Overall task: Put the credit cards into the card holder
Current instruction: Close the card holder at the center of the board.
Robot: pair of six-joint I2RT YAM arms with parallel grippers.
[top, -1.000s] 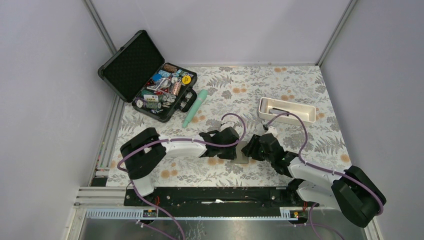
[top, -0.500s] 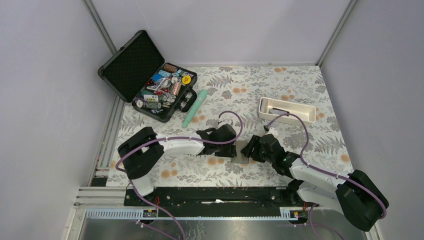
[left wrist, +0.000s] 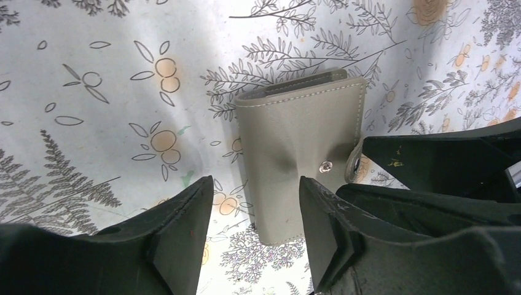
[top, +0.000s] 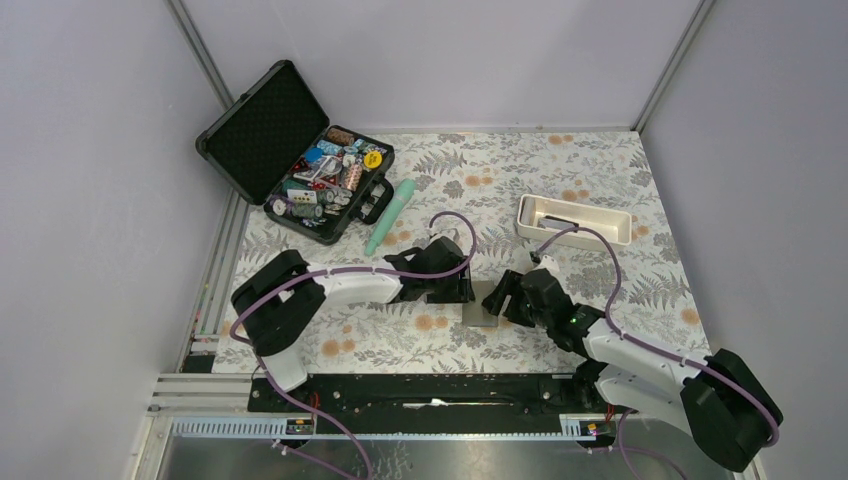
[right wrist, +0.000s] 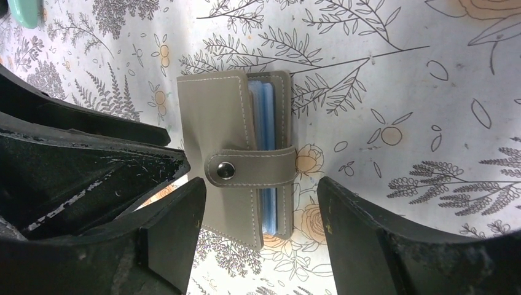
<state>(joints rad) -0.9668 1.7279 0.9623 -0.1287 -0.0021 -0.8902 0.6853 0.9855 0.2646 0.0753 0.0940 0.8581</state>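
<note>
From above, the card holder (top: pixel 483 312) is only a small grey patch near the desk's (top: pixel 640 180) six o'clock edge, its upper part covered by the two arms. Whether it is fastened or filled cannot be read here. The left pincer (top: pixel 466 291) meets it from nine o'clock and the right pincer (top: pixel 504 298) from three o'clock, but neither gap is legible. An open black case (top: pixel 262 128) of small items sits at ten o'clock, with a mint-green tube (top: pixel 390 215) beside it and a white tray (top: pixel 573 218) at two o'clock.

The left wrist camera shows its own fingers (left wrist: pixel 184 227) spread apart, clamping nothing. The holder lies folded on the desk at their twelve o'clock, and one finger crosses its lower corner; contact there is unclear. The snap (left wrist: pixel 326 165) shows, the contents do not.

Only the right wrist camera shows the open edge: blue plastic sleeves (right wrist: pixel 268 117) tucked inside, the strap (right wrist: pixel 264 167) unsnapped and standing up. This pincer's jaws stand wide with the holder between them, clear of it on the three o'clock side.
</note>
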